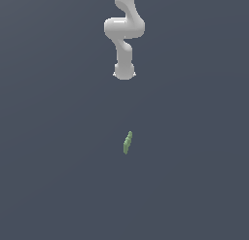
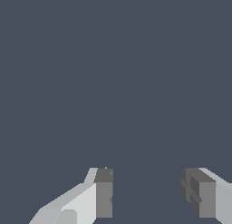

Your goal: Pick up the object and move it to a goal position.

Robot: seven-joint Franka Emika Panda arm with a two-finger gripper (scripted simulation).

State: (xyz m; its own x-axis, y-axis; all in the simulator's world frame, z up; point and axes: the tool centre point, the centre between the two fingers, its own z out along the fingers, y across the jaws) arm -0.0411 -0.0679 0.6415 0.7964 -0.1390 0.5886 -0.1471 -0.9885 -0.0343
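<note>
Plainly, the object (image 1: 127, 142) lay on the bare dark tabletop (image 1: 58, 176), a slender light-green sliver, bumpy and tapered, far smaller than my pincer (image 1: 124, 74). In the exterior view it sat well apart from the arm's base, lower in that picture and almost in line with it, its long axis tilted only slightly off that line. Nothing else stood near it, and no goal marker showed anywhere.

My pincer (image 2: 152, 191) was released: in the wrist view the two grey pads (image 2: 104, 193) stood wide apart with only tabletop between them, holding nothing. The object did not clearly show in that view; a faint green speck at the edge of one pad was too small for me to call.

I judged the step in hand to be the approach, with the whole task yet to do. To do it well I would have needed to carry the pincer over the middle of the piece, turn the wrist so the pads closed across its narrow width rather than along its length, and come down nearly to the surface, since so thin a thing offered little to grip and could easily roll or slip aside.
</note>
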